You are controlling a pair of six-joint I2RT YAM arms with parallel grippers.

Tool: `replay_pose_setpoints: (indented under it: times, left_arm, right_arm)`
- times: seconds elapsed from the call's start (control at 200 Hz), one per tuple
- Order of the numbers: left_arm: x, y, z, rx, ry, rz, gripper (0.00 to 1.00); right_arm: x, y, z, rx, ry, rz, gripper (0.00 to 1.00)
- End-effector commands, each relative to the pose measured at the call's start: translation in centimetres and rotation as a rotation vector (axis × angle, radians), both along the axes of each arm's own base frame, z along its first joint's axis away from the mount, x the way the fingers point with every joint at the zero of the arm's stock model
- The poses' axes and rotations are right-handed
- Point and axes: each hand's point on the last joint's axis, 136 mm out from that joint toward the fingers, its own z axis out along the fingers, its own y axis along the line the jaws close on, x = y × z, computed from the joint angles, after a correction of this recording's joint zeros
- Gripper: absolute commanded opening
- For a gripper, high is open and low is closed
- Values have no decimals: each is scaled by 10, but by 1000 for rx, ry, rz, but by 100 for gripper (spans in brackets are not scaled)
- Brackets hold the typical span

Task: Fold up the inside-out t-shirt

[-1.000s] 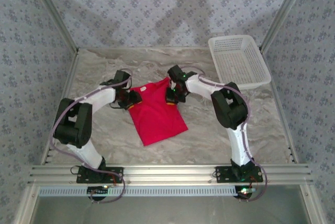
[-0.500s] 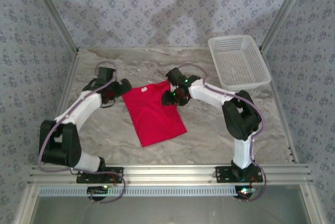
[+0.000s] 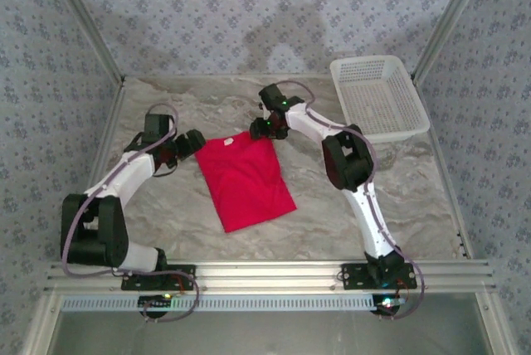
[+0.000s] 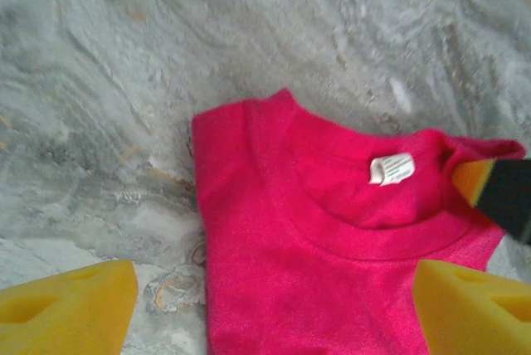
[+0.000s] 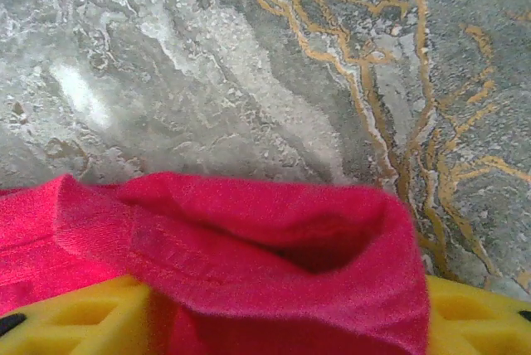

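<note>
The inside-out t-shirt (image 3: pixel 245 177) is bright red and lies folded into a narrow rectangle mid-table, collar end far. My left gripper (image 3: pixel 192 143) hovers just off its far-left corner, open and holding nothing. In the left wrist view the collar and its white label (image 4: pixel 392 168) lie ahead of the gripper (image 4: pixel 274 313), whose yellow fingers are spread wide over the shirt (image 4: pixel 332 264). My right gripper (image 3: pixel 260 128) is at the far-right corner, open. A puffed fold of the shirt (image 5: pixel 249 239) lies loosely between the right gripper's (image 5: pixel 282 330) fingers. One right fingertip (image 4: pixel 502 197) touches the collar's edge.
A white lattice basket (image 3: pixel 377 96) stands at the far right of the marbled table (image 3: pixel 166 206). Patterned walls and metal posts close in the sides and back. An aluminium rail (image 3: pixel 265 272) runs along the near edge by the arm bases.
Both grippers were on the shirt's far corners and have opened. The left one pulled back leftward off the cloth, the right one shifted toward the far edge. The shirt now lies flatter.
</note>
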Motion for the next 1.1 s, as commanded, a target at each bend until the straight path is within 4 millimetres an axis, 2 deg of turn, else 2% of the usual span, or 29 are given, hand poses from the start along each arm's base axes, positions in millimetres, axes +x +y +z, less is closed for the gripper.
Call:
replay_pose_setpoints:
  times: [0.0,0.05,0.085,0.14,0.18,0.28,0.39,0.47,0.73,0.909,1.094]
  left_arm:
    - [-1,-9,-15,-38,34,-51,83]
    - [-1,-11,-22,-37,52,-67,82]
    - [-1,-12,-26,-38,64,-75,82]
    - [1,-14,-29,-41,71,-88,82]
    - [4,-18,-29,-51,75,-106,82]
    - [12,-33,-26,-62,77,-163,82]
    - [22,-56,-25,-47,59,-241,84]
    - [29,-64,-32,-29,67,-272,82]
    - [45,-75,-49,-65,107,-302,71]
    - [43,-86,-65,-61,143,-316,70]
    - [34,-104,-86,-74,190,-322,59]
  right_arm:
    - [-5,13,-24,-10,41,32,55]
    - [-4,16,-25,3,46,22,47]
    - [-4,17,-23,12,51,15,30]
    - [-9,13,-21,2,76,5,14]
    - [-11,5,-16,-16,81,-10,9]
    - [-27,-27,0,-74,78,-58,8]
    - [-46,-49,14,-57,31,-80,8]
    - [-48,-53,19,-27,14,-88,8]
    - [-46,-47,12,-30,42,-66,6]
    - [-42,-47,16,-21,36,-62,6]
    - [-39,-45,14,-9,37,-65,6]
